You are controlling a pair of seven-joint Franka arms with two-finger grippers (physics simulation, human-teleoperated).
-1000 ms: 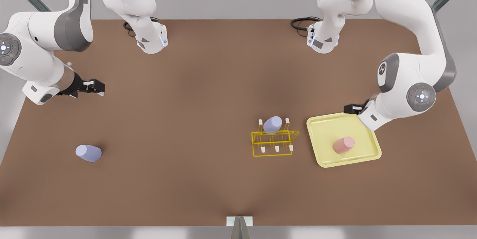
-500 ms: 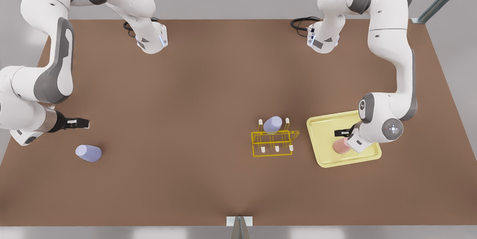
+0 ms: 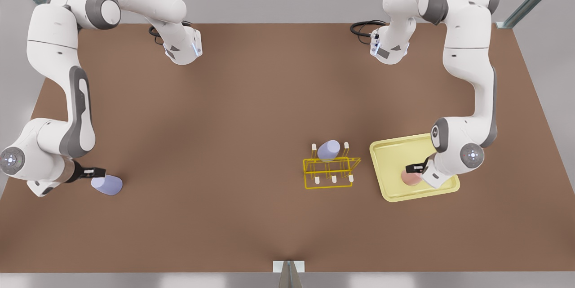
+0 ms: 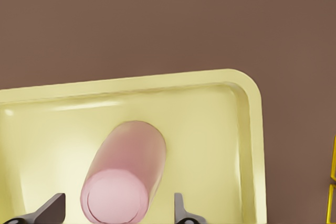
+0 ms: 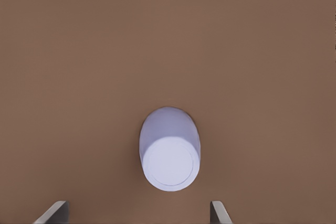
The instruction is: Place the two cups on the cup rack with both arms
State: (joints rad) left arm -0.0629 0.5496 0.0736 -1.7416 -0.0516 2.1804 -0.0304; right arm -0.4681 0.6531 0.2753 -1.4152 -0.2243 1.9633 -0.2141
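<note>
Left claw [image 3: 412,169] reached pink cup [image 3: 410,179]; right claw [image 3: 96,172], apparently, lavender cup [image 3: 108,185].

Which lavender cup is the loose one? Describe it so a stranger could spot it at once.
Start at the brown table and go to the front view's far left, away from the yellow cup rack. The loose lavender cup sits on bare tabletop, with the right gripper open beside it. Its lavender twin sits on the rack's pegs.
</note>
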